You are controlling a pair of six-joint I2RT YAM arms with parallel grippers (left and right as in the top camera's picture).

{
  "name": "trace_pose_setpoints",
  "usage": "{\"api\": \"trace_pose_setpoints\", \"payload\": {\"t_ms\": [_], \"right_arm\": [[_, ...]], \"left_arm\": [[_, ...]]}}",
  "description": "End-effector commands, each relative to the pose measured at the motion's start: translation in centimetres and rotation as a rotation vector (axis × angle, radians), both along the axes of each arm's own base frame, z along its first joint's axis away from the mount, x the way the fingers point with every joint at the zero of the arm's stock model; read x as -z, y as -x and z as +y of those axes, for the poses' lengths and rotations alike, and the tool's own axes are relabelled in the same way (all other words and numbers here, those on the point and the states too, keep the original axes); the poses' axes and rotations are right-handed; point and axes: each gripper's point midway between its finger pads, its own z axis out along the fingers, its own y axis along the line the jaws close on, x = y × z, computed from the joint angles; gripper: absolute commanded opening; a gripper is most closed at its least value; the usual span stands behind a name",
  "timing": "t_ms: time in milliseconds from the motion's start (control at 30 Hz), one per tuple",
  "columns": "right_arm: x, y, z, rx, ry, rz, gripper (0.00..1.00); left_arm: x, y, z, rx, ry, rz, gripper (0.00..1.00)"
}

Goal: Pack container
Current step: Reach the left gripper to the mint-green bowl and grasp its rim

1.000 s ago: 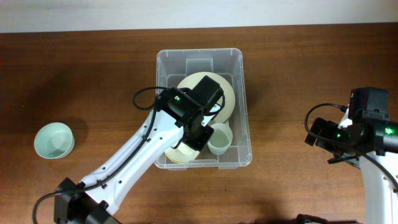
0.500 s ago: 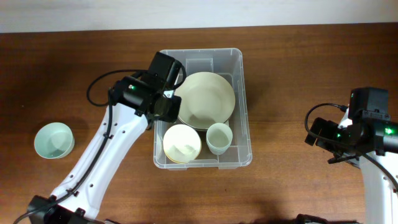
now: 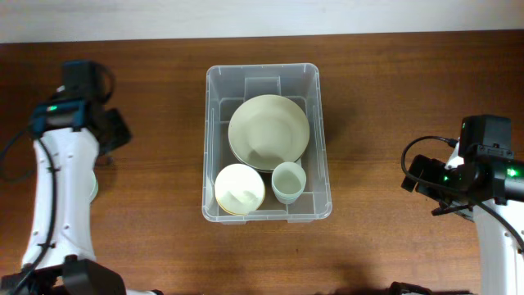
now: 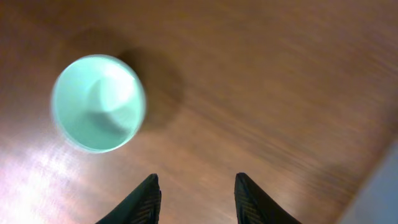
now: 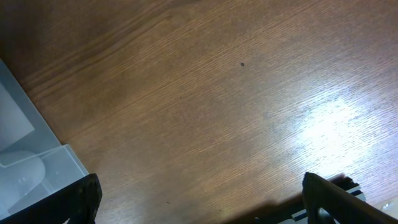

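On the brown wooden table (image 3: 393, 98), we see the container (image 3: 321, 147) at centre holding 1 plate (image 3: 268, 131), 1 bowl (image 3: 239, 188) and 1 cup (image 3: 288, 181). The left gripper (image 4: 196, 199), fingers apart and empty, hangs near a mint bowl (image 4: 98, 102); the right gripper (image 5: 199, 205) gapes wide.

The table (image 3: 393, 98) is brown wood with a fine visible grain and a soft sheen that throws back pale patches of glare. The container (image 3: 262, 69) is clear, glossy plastic. Inside it, the cream plate (image 3: 268, 131), cream bowl (image 3: 240, 188) and pale green cup (image 3: 288, 182) look smooth and low-gloss. The mint bowl (image 4: 98, 103) is smooth with a slight shine. The left gripper (image 4: 196, 186) has matt black fingers (image 4: 148, 198). The left arm (image 3: 61, 188) has a smooth white casing that looks like plastic.
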Motion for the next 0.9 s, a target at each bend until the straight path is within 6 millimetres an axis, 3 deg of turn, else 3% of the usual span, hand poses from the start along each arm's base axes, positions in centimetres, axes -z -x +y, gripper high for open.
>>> {"api": "trace_pose_setpoints", "payload": {"t_ms": [0, 100, 200, 400, 500, 867], "right_arm": [[0.0, 0.0, -0.3, 0.007, 0.012, 0.003, 0.99], [0.0, 0.1, -0.3, 0.006, 0.012, 0.004, 0.99], [0.0, 0.1, -0.3, 0.006, 0.011, 0.007, 0.99], [0.0, 0.1, -0.3, 0.007, 0.011, 0.007, 0.99], [0.0, 0.1, -0.3, 0.006, 0.011, 0.007, 0.99], [0.1, 0.2, -0.3, 0.006, 0.010, 0.010, 0.99]], "left_arm": [[3.3, 2.1, 4.3, -0.180, 0.025, 0.036, 0.52], [6.4, 3.5, 7.4, -0.274, 0.033, 0.056, 0.56], [8.5, 4.1, 8.7, -0.316, 0.040, 0.077, 0.59], [13.5, 3.7, 9.9, -0.334, 0.061, 0.140, 0.67], [15.5, 3.1, 9.5, -0.287, 0.096, 0.165, 0.67], [16.1, 2.6, 9.1, -0.271, 0.127, 0.156, 0.66]]}}
